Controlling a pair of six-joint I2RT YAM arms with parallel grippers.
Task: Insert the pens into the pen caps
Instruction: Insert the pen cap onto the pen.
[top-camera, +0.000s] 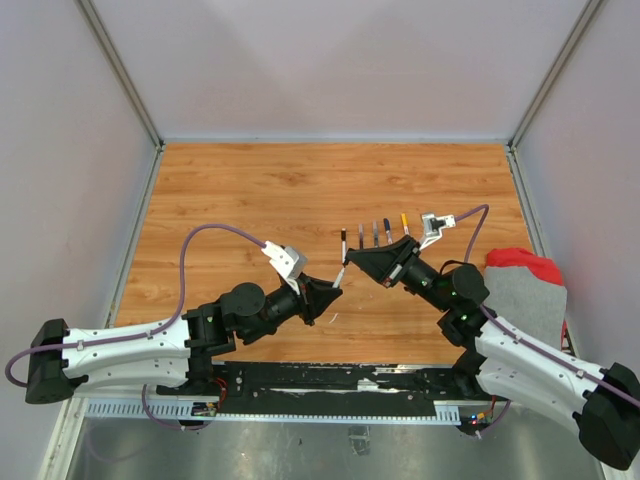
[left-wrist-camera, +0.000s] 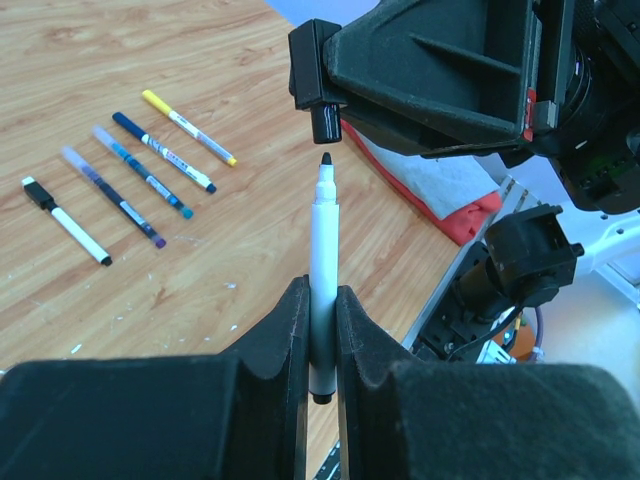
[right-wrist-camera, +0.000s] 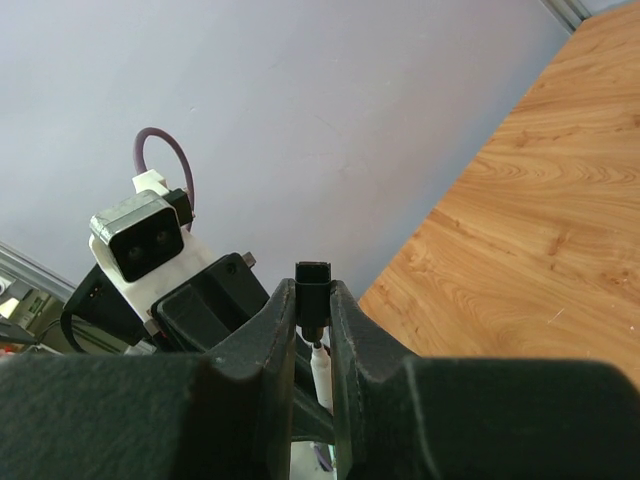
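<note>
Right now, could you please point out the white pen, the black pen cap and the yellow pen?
white pen (left-wrist-camera: 324, 240): left wrist view, middle of its barrel.
black pen cap (left-wrist-camera: 323, 125): left wrist view, its side wall.
yellow pen (left-wrist-camera: 189, 127): left wrist view, middle of its barrel.

Bright, even light (soft shadows)
</note>
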